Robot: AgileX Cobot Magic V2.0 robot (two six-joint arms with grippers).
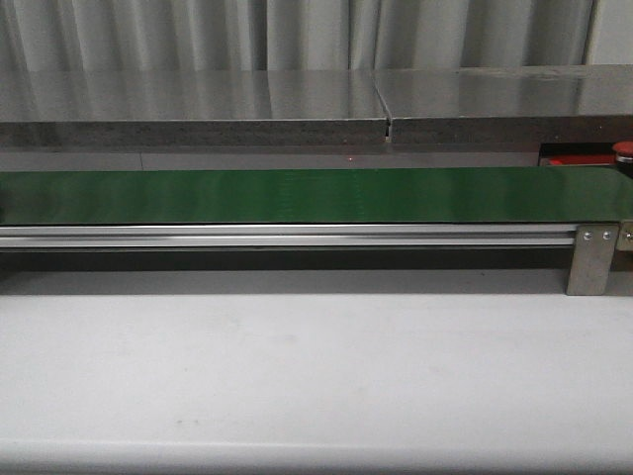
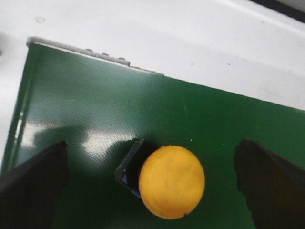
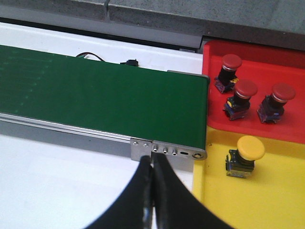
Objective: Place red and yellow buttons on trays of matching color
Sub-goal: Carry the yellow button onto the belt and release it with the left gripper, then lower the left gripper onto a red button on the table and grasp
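Observation:
In the left wrist view a yellow button [image 2: 171,182] with a dark base lies on the green belt [image 2: 95,105], near the belt's end. My left gripper [image 2: 151,164] is open, its black fingers [image 2: 33,186] standing apart on either side of the button without touching it. In the right wrist view the red tray [image 3: 267,62] holds three red buttons [image 3: 245,89]. The yellow tray [image 3: 267,200] beside it holds one yellow button [image 3: 250,148]. My right gripper [image 3: 152,160] is shut and empty, over the white table near the belt's end bracket. Neither gripper shows in the front view.
The green belt [image 1: 297,195] runs across the front view on a metal rail [image 1: 297,236], with a bracket [image 1: 591,259] at its right end. The red tray's edge [image 1: 579,159] and a red button [image 1: 623,149] show at the far right. White table [image 1: 297,366] lies in front.

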